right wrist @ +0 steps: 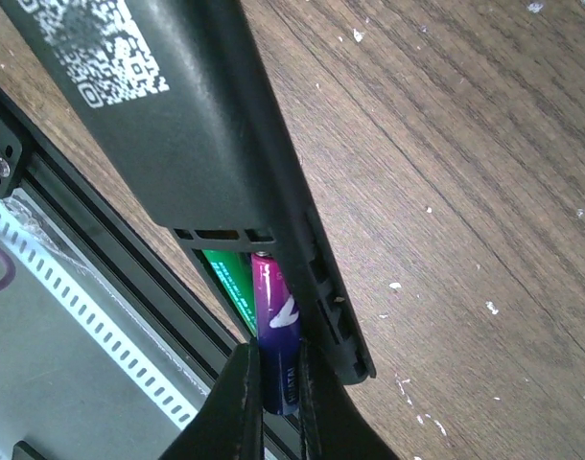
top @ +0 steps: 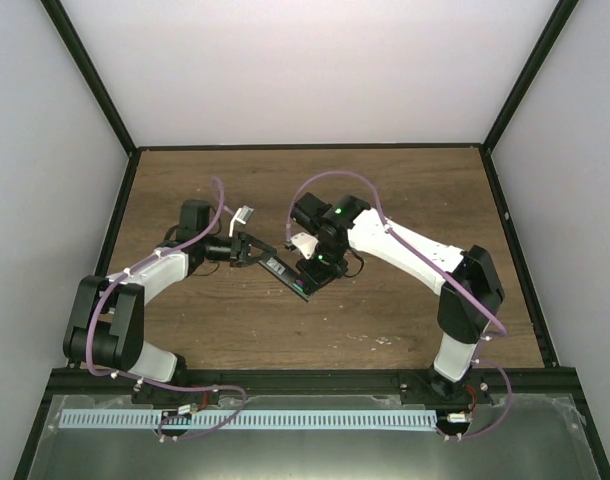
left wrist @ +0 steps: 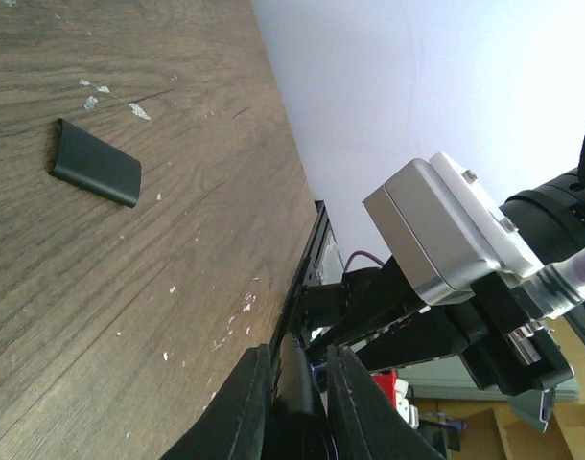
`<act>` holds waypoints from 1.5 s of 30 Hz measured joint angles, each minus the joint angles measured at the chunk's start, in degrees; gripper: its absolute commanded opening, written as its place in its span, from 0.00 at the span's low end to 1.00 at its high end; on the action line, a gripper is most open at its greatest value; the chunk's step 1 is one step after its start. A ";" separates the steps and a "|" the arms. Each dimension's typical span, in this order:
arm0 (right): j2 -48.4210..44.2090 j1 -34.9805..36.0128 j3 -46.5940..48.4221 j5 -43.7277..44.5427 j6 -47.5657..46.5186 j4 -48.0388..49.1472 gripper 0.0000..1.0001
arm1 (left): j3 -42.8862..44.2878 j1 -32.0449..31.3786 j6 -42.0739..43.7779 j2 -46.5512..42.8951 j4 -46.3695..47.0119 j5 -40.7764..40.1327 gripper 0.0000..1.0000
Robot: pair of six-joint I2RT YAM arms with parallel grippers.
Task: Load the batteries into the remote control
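Observation:
The black remote control [top: 282,270] is held off the table, back side up, with my left gripper [top: 251,250] shut on one end of it. In the left wrist view its thin edge [left wrist: 298,398] sits between the two fingers. The battery bay at the other end is open. A green battery [right wrist: 229,281] lies inside the bay. Beside it the purple battery [right wrist: 278,331] has its top end in the bay, and my right gripper [right wrist: 280,401] is shut on its lower end. That gripper [top: 315,272] hangs over the remote's near end.
A small black cover piece [left wrist: 94,164] lies flat on the wooden table [top: 405,200], away from both grippers. The table's black front rail [right wrist: 101,240] runs along the table's near edge, well in front of the remote. The right arm's wrist camera [left wrist: 446,235] is close to the left gripper.

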 measured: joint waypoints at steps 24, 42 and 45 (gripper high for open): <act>-0.35 -0.02 2.64 1.44 0.33 1.22 0.36 | 0.00 -0.07 -0.81 0.13 0.07 2.12 0.00; -14.12 -10.67 -6.43 0.79 4.17 23.43 0.63 | -2.54 -0.15 -22.14 0.81 23.54 0.96 0.00; -15.26 -15.19 -9.53 -2.43 5.68 28.59 0.63 | -5.18 -0.04 -29.29 0.96 31.47 -0.11 0.00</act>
